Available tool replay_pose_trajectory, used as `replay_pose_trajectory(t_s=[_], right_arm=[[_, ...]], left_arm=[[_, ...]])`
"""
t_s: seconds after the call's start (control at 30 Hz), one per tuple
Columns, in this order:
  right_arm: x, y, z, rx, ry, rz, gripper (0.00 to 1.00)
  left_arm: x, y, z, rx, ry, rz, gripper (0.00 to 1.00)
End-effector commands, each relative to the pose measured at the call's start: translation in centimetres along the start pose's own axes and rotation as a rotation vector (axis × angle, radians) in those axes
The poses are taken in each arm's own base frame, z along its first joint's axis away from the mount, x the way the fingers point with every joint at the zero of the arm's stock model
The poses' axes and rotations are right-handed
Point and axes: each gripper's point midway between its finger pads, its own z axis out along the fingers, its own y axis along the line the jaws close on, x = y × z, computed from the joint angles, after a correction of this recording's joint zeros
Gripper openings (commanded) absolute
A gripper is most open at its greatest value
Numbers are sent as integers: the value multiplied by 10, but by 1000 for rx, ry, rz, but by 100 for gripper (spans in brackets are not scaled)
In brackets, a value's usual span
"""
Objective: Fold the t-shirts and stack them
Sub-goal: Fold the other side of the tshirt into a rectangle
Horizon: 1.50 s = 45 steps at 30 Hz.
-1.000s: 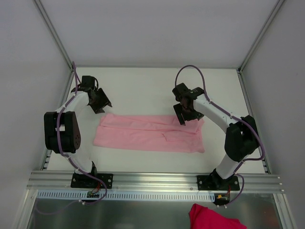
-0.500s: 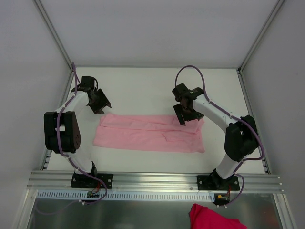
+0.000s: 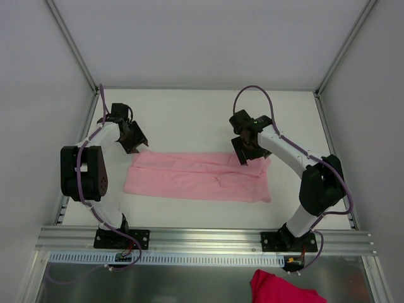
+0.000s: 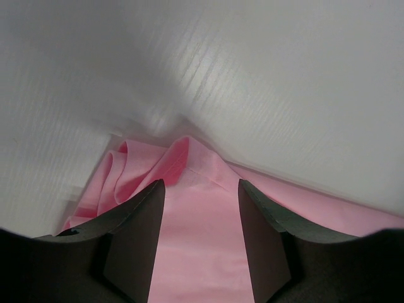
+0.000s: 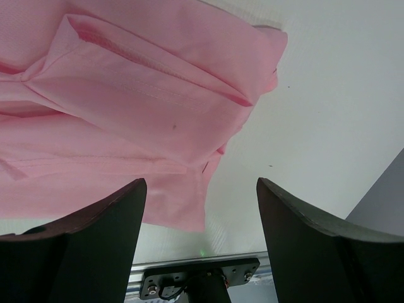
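- Here, the left gripper (image 4: pixel 201 184) stands with its jaws apart and nothing pinched between them, over the bunched far-left corner of the pale-pink t-shirt (image 4: pixel 196 252). Whether its tips touch the fabric cannot be told.
- The right gripper (image 5: pixel 201 183) has its jaws spread wide and empty above the far-right corner, where folded layers overlap.
- The t-shirt lies flat on the white table (image 3: pixel 189 113) as a long folded strip, reaching from one gripper to the other.
- A magenta cloth (image 3: pixel 284 289) lies crumpled off the table, in front of the near rail (image 3: pixel 202 238), towards the right.
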Motion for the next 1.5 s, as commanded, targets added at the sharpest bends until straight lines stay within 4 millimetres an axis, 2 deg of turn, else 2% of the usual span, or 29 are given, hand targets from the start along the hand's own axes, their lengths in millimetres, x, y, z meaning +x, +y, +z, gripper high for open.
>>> replay_pose_trajectory(t_s=[0.0,0.37,0.43,0.57,0.67,0.7,0.73,0.83,0.87,0.93,1.0,1.1,1.13,1.2,1.23,1.3,1.33,1.4,1.47], right_arm=[[2,-10,-18,23,-36,-5,75],[2,-17,-25,38,-48,-9,75],[1,-18,-27,42,-52,-9,75],[2,-17,-26,38,-47,-13,76],[4,-14,-25,26,-44,-7,76],[5,-14,-24,23,-42,-6,76],[5,-14,-24,23,-43,-4,76],[7,-13,-24,18,-44,-7,75],[8,-12,-23,12,-42,-6,75],[10,-12,-23,12,-37,-5,76],[10,-11,-23,4,-42,-3,75],[9,-8,-24,-11,-49,2,75],[9,-6,-25,-26,-52,7,75],[9,-2,-27,-44,-55,9,75],[9,1,-27,-54,-56,12,75],[11,5,-27,-66,-57,11,75],[12,7,-30,-69,-64,5,75],[16,10,-29,-71,-58,-4,75],[21,7,-30,-59,-60,-7,75]], left_arm=[[1,6,6,-32,-6,11,51],[7,12,15,-48,14,10,50],[8,11,15,-46,14,12,47],[8,11,15,-46,14,13,34],[7,11,14,-49,12,12,17],[7,12,14,-51,12,12,5],[6,12,14,-53,11,10,0],[6,13,14,-58,6,10,0],[11,6,13,-51,9,34,0],[9,3,10,-45,-3,36,0],[1,-3,4,-29,-27,41,0],[-24,-21,-6,2,-82,57,0],[-39,-32,-11,17,-106,59,0],[-55,-45,-16,44,-139,70,0],[-74,-61,-22,89,-182,79,0],[-92,-77,-30,131,-230,84,0],[-110,-91,-38,158,-270,89,0],[-129,-105,-46,176,-303,94,0],[-127,-108,-48,184,-278,100,0]])
